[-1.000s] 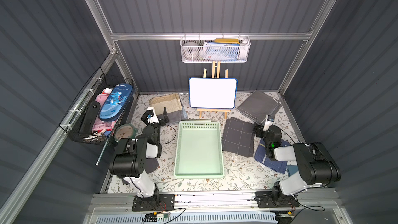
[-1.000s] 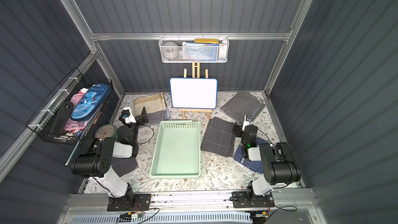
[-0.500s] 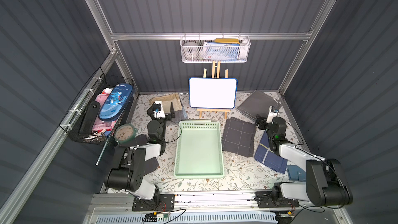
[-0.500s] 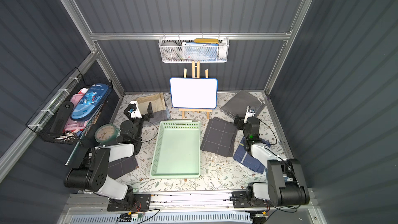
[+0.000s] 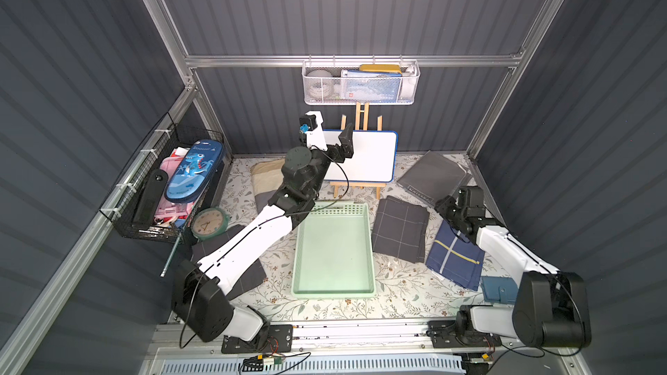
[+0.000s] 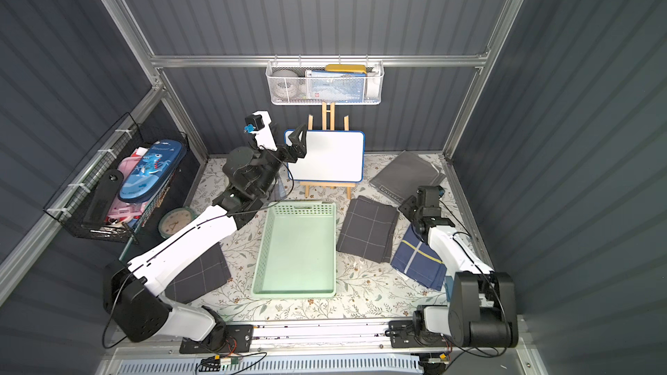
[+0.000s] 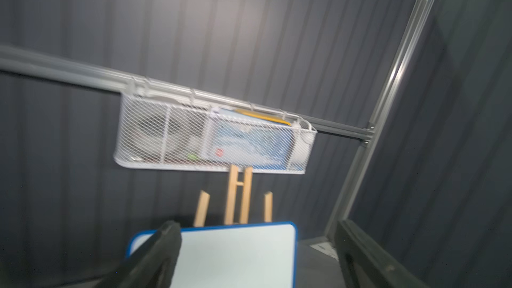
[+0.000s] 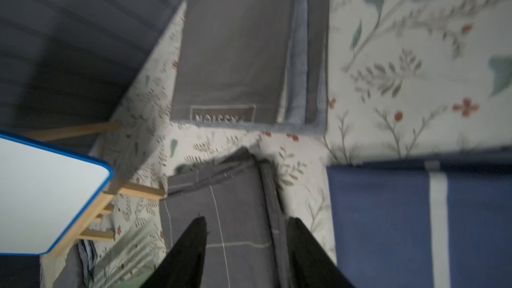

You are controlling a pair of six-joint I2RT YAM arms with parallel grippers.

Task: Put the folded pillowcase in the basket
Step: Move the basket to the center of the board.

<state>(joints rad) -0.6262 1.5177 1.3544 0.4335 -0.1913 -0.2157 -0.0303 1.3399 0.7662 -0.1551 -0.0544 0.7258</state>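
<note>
floral cloth (image 5: 397, 290) covers the tabletop inside dark ribbed walls. nearest, in the middle, lies the mint-green basket (image 5: 339, 208). just to its right is the folded pillowcase (image 5: 400, 229), dark grey with thin pale grid lines, flat on the cloth and outside the basket. a navy folded cloth (image 5: 454, 257) sits beside it on the right, partly under the stretched right arm, with a small blue case (image 5: 500, 288) by that arm's base. on the left, another dark checked cloth (image 5: 249, 277) lies under the left arm, near a green clock (image 5: 209, 223). the right gripper (image 8: 249, 223) hangs over the pillowcase's far right corner, fingers apart and gripping nothing. farther back a whiteboard (image 5: 368, 158) stands on a wooden easel, flanked by a beige cloth (image 5: 267, 178) and a packed grey cloth (image 5: 431, 176). the left gripper (image 7: 257, 227) is raised in front of the whiteboard, fingers spread wide, holding nothing. a black wire basket (image 5: 144, 227) hangs on the left wall, a white mesh basket (image 5: 361, 90) on the back rail.
</note>
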